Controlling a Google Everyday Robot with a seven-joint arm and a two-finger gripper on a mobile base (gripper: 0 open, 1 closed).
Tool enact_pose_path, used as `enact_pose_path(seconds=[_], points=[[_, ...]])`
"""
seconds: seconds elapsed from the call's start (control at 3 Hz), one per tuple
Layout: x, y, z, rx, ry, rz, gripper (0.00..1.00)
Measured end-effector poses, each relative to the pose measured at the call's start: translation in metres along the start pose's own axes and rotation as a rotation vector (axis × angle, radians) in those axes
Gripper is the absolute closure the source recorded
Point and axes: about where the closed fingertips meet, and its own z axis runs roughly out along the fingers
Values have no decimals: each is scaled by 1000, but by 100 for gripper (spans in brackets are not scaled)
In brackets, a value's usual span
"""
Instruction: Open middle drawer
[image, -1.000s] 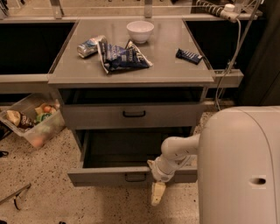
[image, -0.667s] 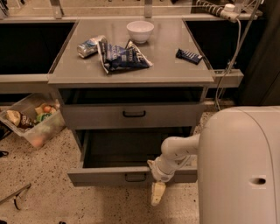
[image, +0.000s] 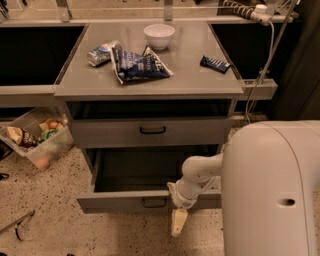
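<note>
The middle drawer (image: 125, 201) is a grey metal drawer with a flat front and a small black bar handle (image: 154, 202). It stands pulled out from the cabinet, and its shallow dark tray (image: 145, 170) is open to view. My gripper (image: 178, 222) hangs pointing down astride the drawer's front, just right of the handle and not on it. My white arm (image: 200, 175) reaches to it from the right, over the drawer's right front corner.
Above it is another grey drawer (image: 150, 131) with a black handle. The counter top (image: 200, 82) holds a white bowl (image: 159, 35), a blue chip bag (image: 140, 64), a can (image: 100, 54) and a dark bar (image: 215, 63). A clear bin (image: 35, 140) of items sits on the floor at left. My white base (image: 272, 195) fills the lower right.
</note>
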Motion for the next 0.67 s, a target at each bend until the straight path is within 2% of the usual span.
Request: enact_pose_path(seconds=[0.33,0.67], points=[[2,16,-2,-30,-7,38,0],[1,16,-6,-30,-7,38,0]])
